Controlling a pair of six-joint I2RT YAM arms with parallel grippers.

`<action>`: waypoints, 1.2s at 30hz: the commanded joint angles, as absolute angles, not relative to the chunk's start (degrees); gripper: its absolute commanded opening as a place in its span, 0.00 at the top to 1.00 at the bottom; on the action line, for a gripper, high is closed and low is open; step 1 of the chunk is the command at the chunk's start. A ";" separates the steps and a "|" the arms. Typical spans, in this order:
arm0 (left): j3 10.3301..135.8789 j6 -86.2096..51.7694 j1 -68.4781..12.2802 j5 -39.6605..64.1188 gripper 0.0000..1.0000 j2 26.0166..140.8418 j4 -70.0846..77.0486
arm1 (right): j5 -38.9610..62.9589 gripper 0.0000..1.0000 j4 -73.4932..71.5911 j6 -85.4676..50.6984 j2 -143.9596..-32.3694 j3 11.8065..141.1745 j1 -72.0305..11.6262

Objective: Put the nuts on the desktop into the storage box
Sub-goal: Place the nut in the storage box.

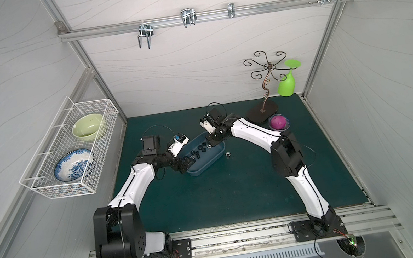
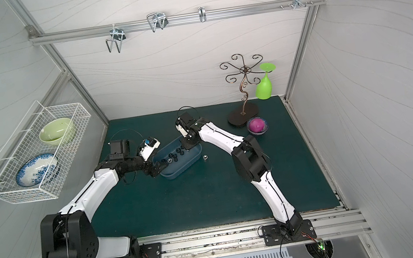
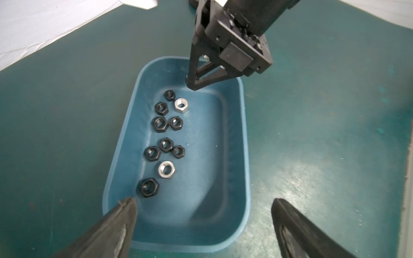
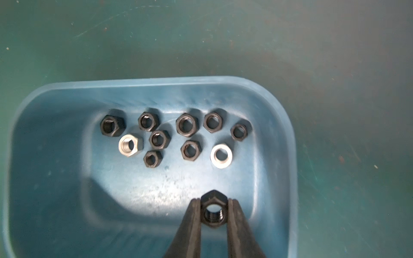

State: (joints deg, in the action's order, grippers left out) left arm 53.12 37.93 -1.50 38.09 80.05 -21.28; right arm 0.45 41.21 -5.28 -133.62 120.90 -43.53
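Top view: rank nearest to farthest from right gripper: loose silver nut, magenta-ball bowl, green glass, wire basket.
From right gripper:
1. Loose silver nut, beside the storage box.
2. Magenta-ball bowl, back right.
3. Green glass, farther back.
4. Wire basket, left wall.

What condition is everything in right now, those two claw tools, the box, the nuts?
right tool, shut on a black nut over the storage box
left tool, open, empty
storage box, holds ten nuts
silver nut, loose on the desktop beside the box
green glass, hanging upside down on the rack
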 commanded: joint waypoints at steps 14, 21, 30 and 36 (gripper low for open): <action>55.71 42.78 -0.19 34.15 0.01 83.31 -23.31 | 7.31 0.86 39.40 -5.48 -140.12 124.54 -46.27; 55.72 41.51 1.82 36.05 0.01 83.85 -23.55 | 8.42 0.86 39.63 -5.52 -142.72 126.30 -47.02; 55.25 42.02 2.01 35.60 0.01 84.09 -23.99 | 3.85 0.86 42.38 -4.43 -145.58 128.49 -47.52; 55.56 41.92 2.02 35.15 0.02 84.31 -24.35 | 0.75 0.86 42.97 -3.43 -146.63 129.35 -47.48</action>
